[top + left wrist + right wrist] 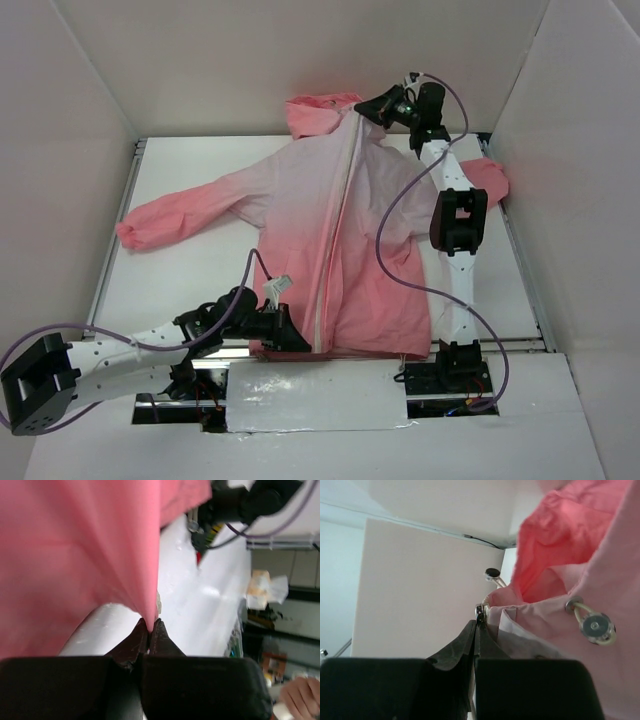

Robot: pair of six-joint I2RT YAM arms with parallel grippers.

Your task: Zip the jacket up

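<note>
The pink jacket [330, 240] is spread on the table, its front lifted between my grippers, hood at the far end, coral hem at the near edge. Its white zipper [336, 220] runs down the middle, closed along its length. My left gripper [290, 338] is shut on the hem next to the zipper's bottom end; in the left wrist view the coral fabric [90, 555] runs into the closed jaws of the gripper [150, 624]. My right gripper [366, 106] is at the collar by the hood, shut on the metal zipper pull [479, 611], as the right wrist view of the gripper [477, 625] shows.
White walls enclose the table on three sides. A silver-taped strip [320, 400] runs along the near edge between the arm bases. The hood's drawstring ends with metal toggles [592, 626] hang near the right gripper. The jacket's sleeves [190, 212] spread to both sides.
</note>
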